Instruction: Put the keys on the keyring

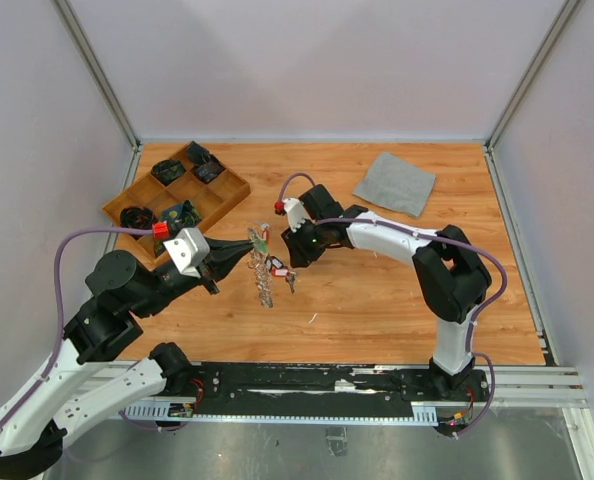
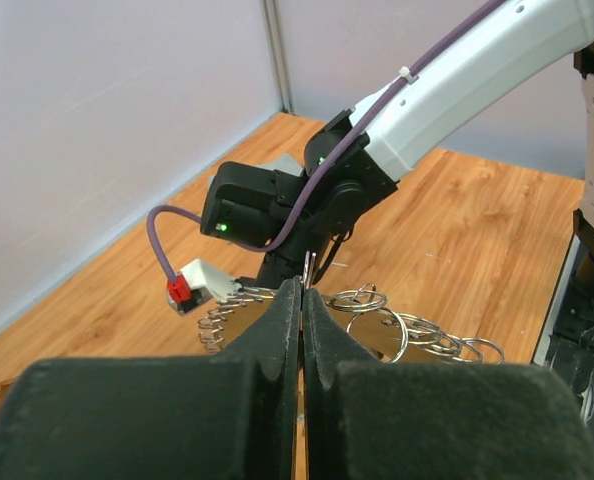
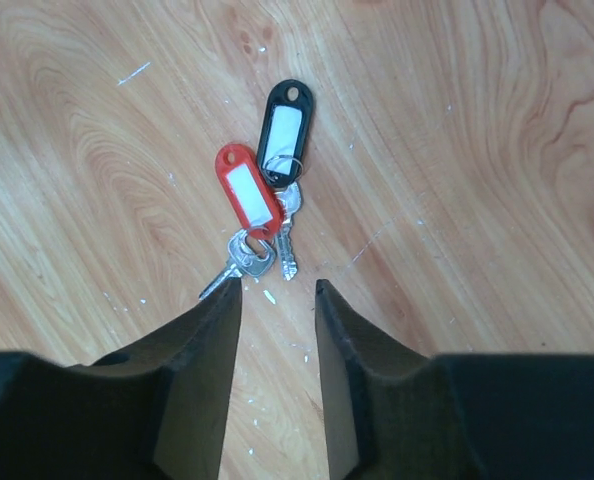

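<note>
Steel keys [image 3: 259, 215] on red and black tags lie just ahead of the right gripper [image 3: 277, 288], jaws apart, nothing held | left gripper [image 2: 304, 283] clamped on the keyring [image 1: 264, 280], just left of the right gripper | next, probably best — straddle one key's bow, pinch low, lift clear of its neighbour.

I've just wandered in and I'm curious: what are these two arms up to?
The left hand is clamped on a large keyring fringed with small rings. The right hand hovers open over a red-tagged key and a black-tagged key lying together on the wooden table, neither picked up yet.
</note>
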